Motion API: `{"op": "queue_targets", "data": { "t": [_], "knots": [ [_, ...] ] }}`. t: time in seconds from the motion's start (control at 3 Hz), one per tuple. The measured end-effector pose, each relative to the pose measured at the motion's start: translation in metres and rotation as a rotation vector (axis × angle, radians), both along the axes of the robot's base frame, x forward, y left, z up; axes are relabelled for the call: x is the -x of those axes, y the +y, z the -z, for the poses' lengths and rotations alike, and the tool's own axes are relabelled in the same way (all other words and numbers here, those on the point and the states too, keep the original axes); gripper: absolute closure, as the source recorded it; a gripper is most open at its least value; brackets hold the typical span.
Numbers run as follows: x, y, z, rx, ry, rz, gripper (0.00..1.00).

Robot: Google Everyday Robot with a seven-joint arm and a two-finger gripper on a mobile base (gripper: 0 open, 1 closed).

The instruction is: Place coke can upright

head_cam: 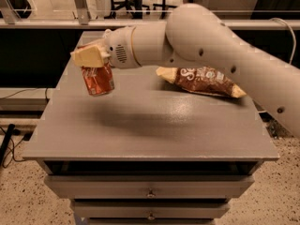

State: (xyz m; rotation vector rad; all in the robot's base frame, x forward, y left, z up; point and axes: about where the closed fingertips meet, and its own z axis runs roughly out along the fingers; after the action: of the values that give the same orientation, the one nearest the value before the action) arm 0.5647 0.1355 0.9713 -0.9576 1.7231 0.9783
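The red coke can [98, 80] hangs nearly upright, slightly tilted, from my gripper [90, 57] above the left part of the grey table [154, 130]. The cream-coloured fingers [87, 56] are shut on the can's top end. The can's bottom is a little above the tabletop. My white arm [211, 46] reaches in from the right, over the table's back half.
A brown snack bag [201, 80] lies on the table's back right, partly behind my arm. The table has drawers [150, 191] below its front edge. A rail and chair legs stand behind the table.
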Motion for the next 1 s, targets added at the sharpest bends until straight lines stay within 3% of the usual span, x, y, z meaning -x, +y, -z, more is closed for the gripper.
{"op": "queue_targets", "data": {
  "t": [0.33, 0.67, 1.0],
  "knots": [
    [-0.004, -0.003, 0.012, -0.096, -0.128, 0.034, 1.0],
    [0.009, 0.006, 0.003, -0.171, -0.371, 0.024, 1.0],
    [0.024, 0.018, -0.007, -0.184, -0.531, -0.017, 1.0]
  ]
}}
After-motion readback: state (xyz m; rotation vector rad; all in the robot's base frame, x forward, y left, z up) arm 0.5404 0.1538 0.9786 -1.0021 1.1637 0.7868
